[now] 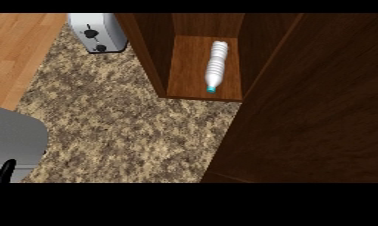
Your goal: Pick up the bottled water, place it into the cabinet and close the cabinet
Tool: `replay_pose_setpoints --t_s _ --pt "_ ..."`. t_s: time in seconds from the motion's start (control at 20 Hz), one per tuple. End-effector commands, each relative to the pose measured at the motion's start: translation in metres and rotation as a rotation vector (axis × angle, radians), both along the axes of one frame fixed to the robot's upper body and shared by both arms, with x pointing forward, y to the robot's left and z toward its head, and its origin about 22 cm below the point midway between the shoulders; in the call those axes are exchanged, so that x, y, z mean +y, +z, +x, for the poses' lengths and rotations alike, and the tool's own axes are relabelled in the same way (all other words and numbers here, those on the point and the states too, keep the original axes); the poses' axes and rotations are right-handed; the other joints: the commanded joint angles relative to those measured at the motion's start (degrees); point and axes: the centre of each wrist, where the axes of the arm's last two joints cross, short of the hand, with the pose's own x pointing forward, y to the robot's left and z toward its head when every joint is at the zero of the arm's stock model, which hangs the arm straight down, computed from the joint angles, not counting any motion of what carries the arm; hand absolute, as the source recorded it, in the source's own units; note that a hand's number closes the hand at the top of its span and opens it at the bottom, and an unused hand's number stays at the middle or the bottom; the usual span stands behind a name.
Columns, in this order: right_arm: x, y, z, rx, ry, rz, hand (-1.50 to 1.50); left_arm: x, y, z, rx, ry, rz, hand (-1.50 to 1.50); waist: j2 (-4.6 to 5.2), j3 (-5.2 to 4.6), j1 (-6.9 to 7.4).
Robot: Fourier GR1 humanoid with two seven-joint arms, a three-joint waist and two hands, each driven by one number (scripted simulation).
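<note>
The bottled water [216,66] already lies inside the cabinet [151,50]; its door [310,115] remains open; left hand [7,169] barely visible at the lower left edge, fingers unreadable.

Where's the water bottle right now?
In the head view, the water bottle lies on its side inside the open cabinet, upper centre, cap toward the front edge.

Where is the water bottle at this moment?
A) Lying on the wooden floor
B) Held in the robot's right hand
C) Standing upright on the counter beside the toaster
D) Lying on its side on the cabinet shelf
D: the water bottle lies on its side on the shelf inside the open cabinet, with its blue cap towards the front edge, and no hand is touching it.
</note>
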Motion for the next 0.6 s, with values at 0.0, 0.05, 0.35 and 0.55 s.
replay_pose_setpoints --t_s 0.0,0.05,0.35,0.55 --pt "0.042 0.02 0.0 0.02 0.149 0.19 1.5 0.01 0.008 -0.01 -0.011 -0.003 -0.031 -1.5 -0.46 -0.17 0.09" --pt "0.048 0.024 0.007 0.016 0.128 0.186 1.5 0.017 0.002 -0.01 -0.02 -0.017 -0.028 -1.5 -0.37 -0.26 0.6" --pt "0.073 0.029 0.051 0.019 0.096 0.177 1.5 0.042 -0.001 -0.026 -0.025 -0.003 -0.041 -1.5 -0.25 -0.15 0.07" --pt "0.085 0.047 0.077 0.042 0.106 0.205 1.5 0.055 0.005 -0.034 -0.03 0.004 -0.057 -1.5 -0.24 -0.11 -0.25"
